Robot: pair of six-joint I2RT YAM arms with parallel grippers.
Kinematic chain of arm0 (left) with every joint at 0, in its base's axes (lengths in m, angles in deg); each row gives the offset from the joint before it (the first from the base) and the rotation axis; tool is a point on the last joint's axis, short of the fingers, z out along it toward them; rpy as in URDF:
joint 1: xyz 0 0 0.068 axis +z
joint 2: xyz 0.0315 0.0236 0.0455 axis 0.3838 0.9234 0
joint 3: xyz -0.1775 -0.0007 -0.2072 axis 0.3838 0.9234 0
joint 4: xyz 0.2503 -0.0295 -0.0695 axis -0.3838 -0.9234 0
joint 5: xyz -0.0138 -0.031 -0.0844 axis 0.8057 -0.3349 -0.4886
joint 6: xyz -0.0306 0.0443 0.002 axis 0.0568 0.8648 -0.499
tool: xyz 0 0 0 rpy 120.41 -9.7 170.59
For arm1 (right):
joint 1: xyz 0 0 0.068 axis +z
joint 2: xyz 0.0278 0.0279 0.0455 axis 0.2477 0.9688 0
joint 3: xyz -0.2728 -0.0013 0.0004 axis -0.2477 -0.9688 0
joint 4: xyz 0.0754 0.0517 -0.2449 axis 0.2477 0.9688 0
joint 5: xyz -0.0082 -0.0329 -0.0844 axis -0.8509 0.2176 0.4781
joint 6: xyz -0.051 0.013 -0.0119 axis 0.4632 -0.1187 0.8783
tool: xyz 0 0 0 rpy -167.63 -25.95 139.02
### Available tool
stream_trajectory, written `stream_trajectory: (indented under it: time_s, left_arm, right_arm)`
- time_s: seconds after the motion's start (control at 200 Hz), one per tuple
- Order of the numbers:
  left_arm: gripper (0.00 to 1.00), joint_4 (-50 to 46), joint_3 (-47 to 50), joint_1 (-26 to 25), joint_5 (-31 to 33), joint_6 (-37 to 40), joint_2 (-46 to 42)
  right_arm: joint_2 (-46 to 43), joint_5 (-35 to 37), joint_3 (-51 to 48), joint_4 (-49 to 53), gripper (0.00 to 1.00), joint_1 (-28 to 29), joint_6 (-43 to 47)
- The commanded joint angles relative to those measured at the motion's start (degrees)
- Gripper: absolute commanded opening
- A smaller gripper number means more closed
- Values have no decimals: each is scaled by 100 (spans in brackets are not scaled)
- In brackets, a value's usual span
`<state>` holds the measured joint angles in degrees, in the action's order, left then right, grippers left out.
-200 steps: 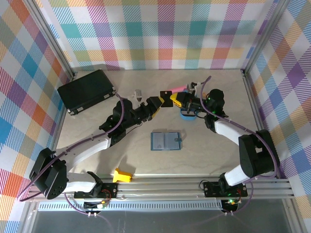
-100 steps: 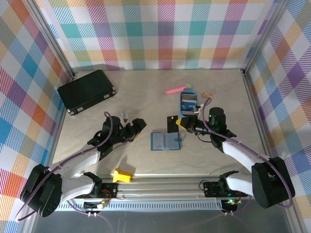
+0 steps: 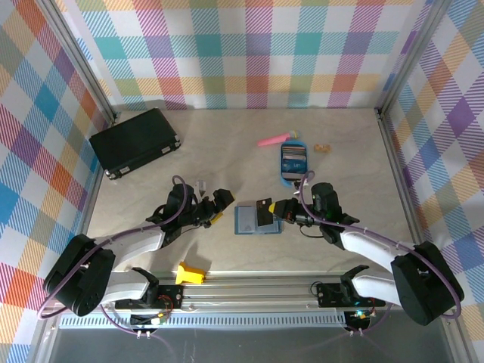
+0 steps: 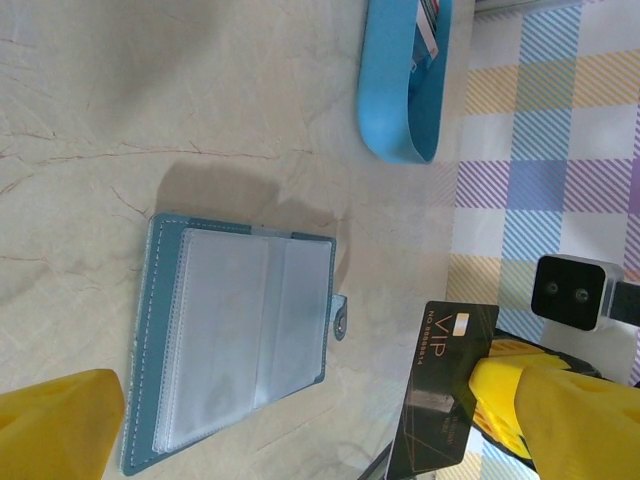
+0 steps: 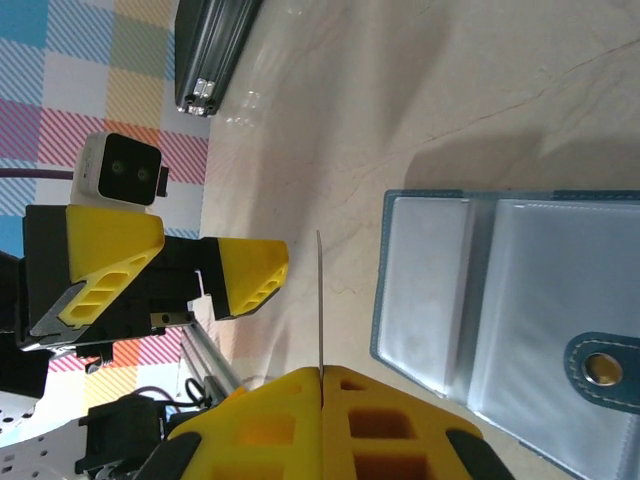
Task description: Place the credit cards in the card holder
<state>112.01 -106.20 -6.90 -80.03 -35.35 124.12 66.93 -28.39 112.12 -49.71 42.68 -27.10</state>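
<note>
The card holder [image 3: 248, 220] lies open on the table, a teal wallet with clear slots [image 4: 240, 340] [image 5: 520, 300]. My right gripper [image 3: 277, 209] is shut on a black credit card [image 3: 264, 212], held tilted over the holder's right half. That card reads "VIP" in the left wrist view [image 4: 445, 395] and shows edge-on between my shut right fingers [image 5: 321, 300]. My left gripper [image 3: 219, 204] stands open just left of the holder, with nothing in it [image 4: 315, 425]. More credit cards [image 3: 293, 157] lie in the blue tray.
The blue oval tray [image 3: 284, 178] [image 4: 400, 90] sits behind the holder, a pink object [image 3: 274, 139] and a small tan item [image 3: 324, 148] beyond it. A large black case [image 3: 136, 142] lies at back left. A yellow piece [image 3: 190, 273] rests by the front rail.
My right gripper has carried the black card from beside the tray down to the open holder. My left gripper let go, pulled back near-left and opened wide.
</note>
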Motion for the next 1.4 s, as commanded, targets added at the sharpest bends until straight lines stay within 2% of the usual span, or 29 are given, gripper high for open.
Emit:
stream_trajectory:
  time_s: [0.0, 0.285, 0.545, 0.83, 1.395]
  left_arm:
    - [100, 280, 54, -9, -108, 38, 103]
    - [97, 166, -103, -282, -5, 128, 646]
    - [90, 789, -195, -425, -45, 46, 1170]
    - [86, 811, -340, -515, -15, 64, 1300]
    - [82, 958, -583, -639, -183, 88, 1632]
  right_arm:
    - [-123, 133, -114, 88, 0, 36, 126]
    - [-107, 417, -170, 201, 0, 113, 217]
    - [309, 801, -167, -77, 0, 316, 174]
    - [870, 872, -58, -505, 0, 385, 116]
    - [946, 955, 129, -313, 0, 409, 214]
